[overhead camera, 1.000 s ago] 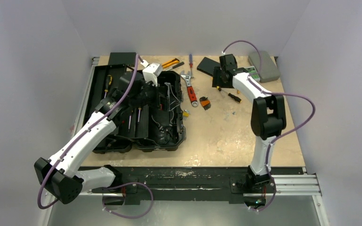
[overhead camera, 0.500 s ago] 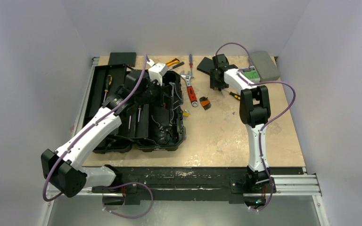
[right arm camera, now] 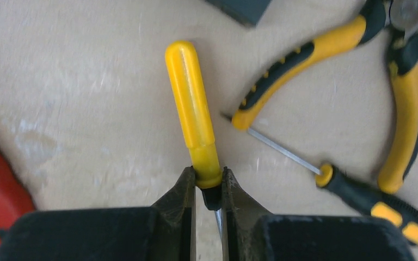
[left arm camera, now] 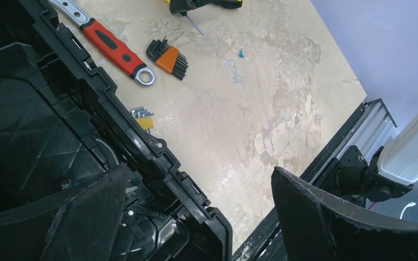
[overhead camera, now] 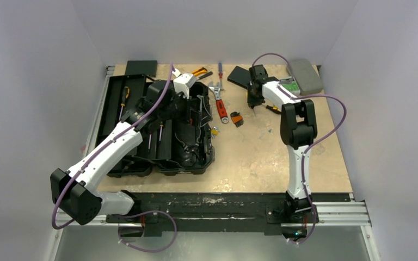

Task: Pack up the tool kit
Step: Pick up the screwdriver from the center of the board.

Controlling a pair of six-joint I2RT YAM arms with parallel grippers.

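Now the right gripper (right arm camera: 208, 179), clamping a yellow-handled screwdriver (right arm camera: 190, 98), sits lower.

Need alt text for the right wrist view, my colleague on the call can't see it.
The right pincer is shut on a yellow-handled screwdriver, gripping the collar where handle meets shaft, with the handle sticking out past the fingertips. Beyond it on the table lie yellow-and-black pliers and a black-and-yellow screwdriver.

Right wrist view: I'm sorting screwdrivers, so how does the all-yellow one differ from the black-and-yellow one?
The all-yellow screwdriver is pinched in the right gripper; the black-and-yellow screwdriver lies free on the table. The first's handle is one plain colour, the second's two-toned. Both have thin shafts.
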